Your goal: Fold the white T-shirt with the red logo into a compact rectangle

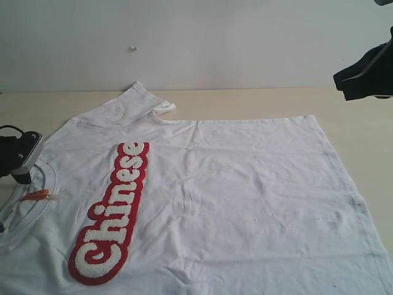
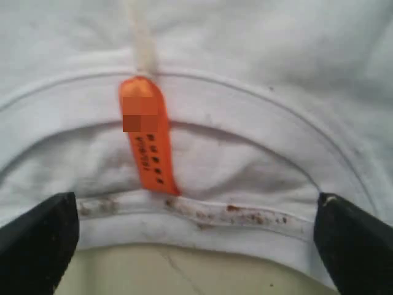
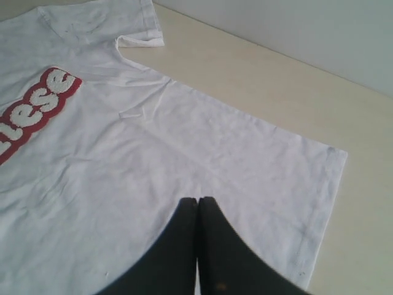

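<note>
The white T-shirt (image 1: 245, 196) lies spread flat on the table, neck at the left, hem at the right. Its red logo (image 1: 113, 212) with white "Chinese" letters runs across the chest. An orange neck tag (image 1: 35, 195) sits inside the collar. My left gripper (image 1: 18, 161) hovers low over the collar at the left edge, open; in the left wrist view its fingers straddle the ribbed collar (image 2: 202, 215) and orange tag (image 2: 146, 132) without touching them. My right gripper (image 3: 198, 200) is shut with nothing in it, raised above the shirt's hem side (image 3: 258, 166), seen at the upper right (image 1: 365, 74).
The pale wooden table (image 1: 258, 101) shows behind the shirt and along the right side (image 1: 374, 160). A white wall (image 1: 184, 43) rises behind the table. One short sleeve (image 1: 144, 101) points toward the wall.
</note>
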`<act>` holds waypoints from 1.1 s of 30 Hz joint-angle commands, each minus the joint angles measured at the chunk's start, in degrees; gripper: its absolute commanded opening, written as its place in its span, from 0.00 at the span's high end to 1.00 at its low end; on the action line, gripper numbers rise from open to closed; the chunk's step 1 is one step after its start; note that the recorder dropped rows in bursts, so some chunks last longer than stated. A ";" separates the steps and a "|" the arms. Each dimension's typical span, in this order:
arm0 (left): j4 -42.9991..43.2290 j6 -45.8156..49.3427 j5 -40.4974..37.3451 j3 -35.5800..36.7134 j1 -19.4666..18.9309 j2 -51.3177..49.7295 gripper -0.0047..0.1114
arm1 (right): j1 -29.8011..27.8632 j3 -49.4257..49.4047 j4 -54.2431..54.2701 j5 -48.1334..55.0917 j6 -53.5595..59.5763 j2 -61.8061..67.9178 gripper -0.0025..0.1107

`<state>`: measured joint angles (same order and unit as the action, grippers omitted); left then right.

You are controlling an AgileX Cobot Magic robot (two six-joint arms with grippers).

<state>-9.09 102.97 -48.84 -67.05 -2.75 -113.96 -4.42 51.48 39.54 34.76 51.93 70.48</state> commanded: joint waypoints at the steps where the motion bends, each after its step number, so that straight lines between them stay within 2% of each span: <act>1: -3.25 1.39 0.05 -1.02 -0.13 -0.04 0.07 | -0.28 0.43 0.51 -0.10 0.51 0.30 0.98; 7: 0.93 -0.61 -0.77 -1.02 -0.13 -0.77 0.07 | -0.28 0.43 0.51 0.10 0.51 0.30 0.98; 33: 2.91 -0.61 -0.26 -1.02 -0.13 -3.80 0.07 | -0.28 0.43 0.51 0.52 0.98 0.30 0.98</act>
<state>-7.07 102.89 -49.38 -68.26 -2.75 -116.47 -4.42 51.48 39.76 35.22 52.26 70.48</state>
